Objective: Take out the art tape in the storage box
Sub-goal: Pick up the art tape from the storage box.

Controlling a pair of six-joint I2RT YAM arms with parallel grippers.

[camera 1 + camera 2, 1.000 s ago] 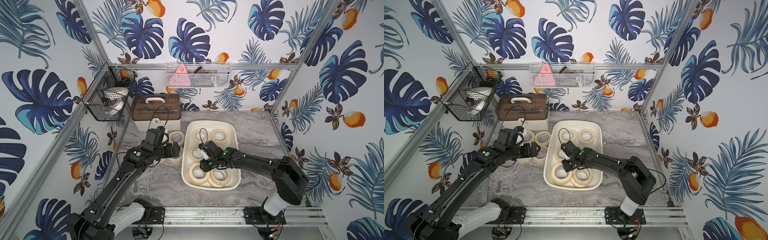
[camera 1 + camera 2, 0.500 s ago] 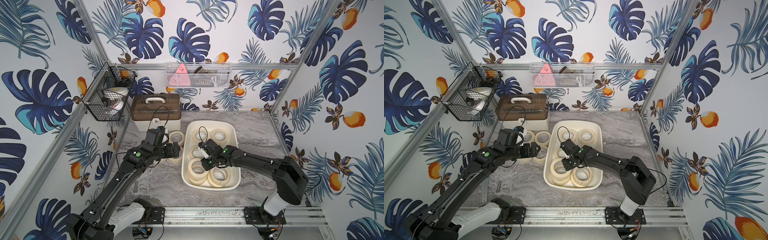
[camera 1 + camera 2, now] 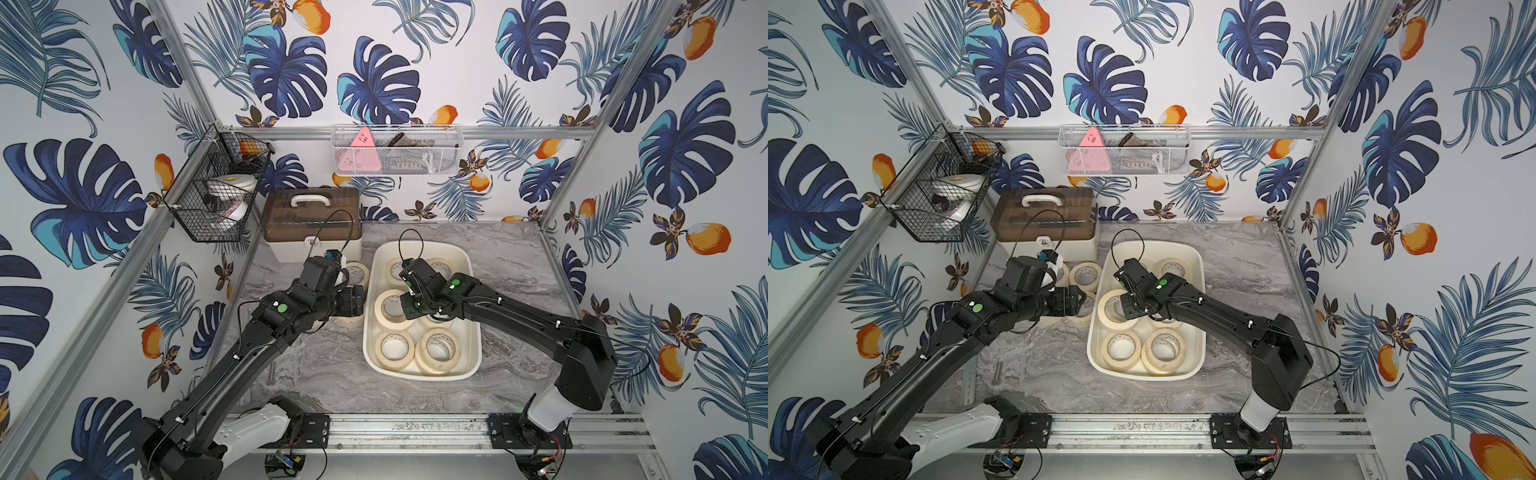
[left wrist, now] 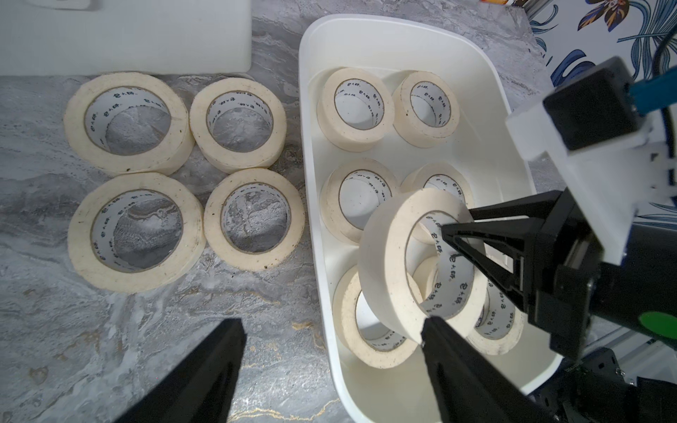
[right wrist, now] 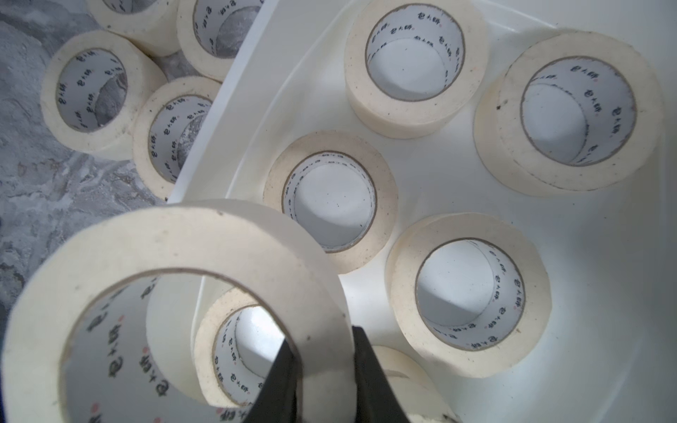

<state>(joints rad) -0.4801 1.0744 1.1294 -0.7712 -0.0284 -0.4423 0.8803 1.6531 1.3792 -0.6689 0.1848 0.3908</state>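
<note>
**CAUTION: LIFTED ROLL MAY SLIP OR BE STRUCK**

Your right gripper (image 5: 322,340) is clamped on one wall of a tilted art tape roll (image 4: 388,263), raised over the remaining rolls (image 5: 329,190) in the storage box (image 4: 306,110). This narrow pinch may let it pivot or drop. Your left gripper (image 4: 329,329), spread wide and empty, is close, so a finger may strike the roll. Four removed rolls (image 4: 135,230) lie on the table (image 4: 256,329) beside the box.

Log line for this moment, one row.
right end effector: shut on cream masking-tape roll above cream-white plastic tub | left end effector: open, empty
</note>
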